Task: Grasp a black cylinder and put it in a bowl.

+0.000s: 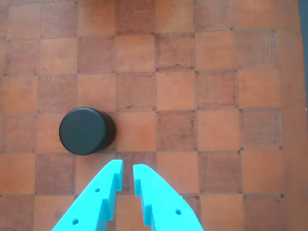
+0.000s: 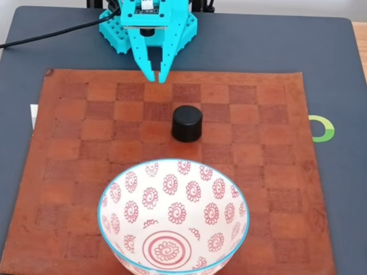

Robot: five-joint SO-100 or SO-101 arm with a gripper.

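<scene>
The black cylinder (image 2: 187, 123) sits upright on the brown checkered leather mat (image 2: 69, 172), closed flat end up, matte and smooth-sided, round as a puck from above. In the wrist view it (image 1: 85, 131) lies just ahead and to the left of the turquoise fingertips, resting across the seam of a lighter and a darker square, touching nothing but the mat.

And there is the gripper (image 2: 156, 77) in the fixed view, at the far edge of the mat, pointing down toward it, its two tapered plastic fingers (image 1: 159, 197) nearly together with only a thin slit between the tips, holding nothing. The wrist view shows the same gripper (image 1: 127, 169): stepped inner edges, small round holes in each finger, a printed-plastic look.

The mat is worn, squares stamped in alternating tan and reddish brown, with fine scratch lines on one square at the upper right of the wrist view. It lies on a dark grey tabletop (image 2: 332, 51).

Nearest the fixed camera stands the bowl (image 2: 132, 195), glossy white ceramic, red spiral flowers scattered around its inner wall, red concentric rings at the bottom, a light blue rim. The cylinder stands between bowl and gripper, close beyond the bowl's far rim. A green and white ring mark (image 2: 322, 128) shows at the mat's right edge; no readable writing anywhere.
</scene>
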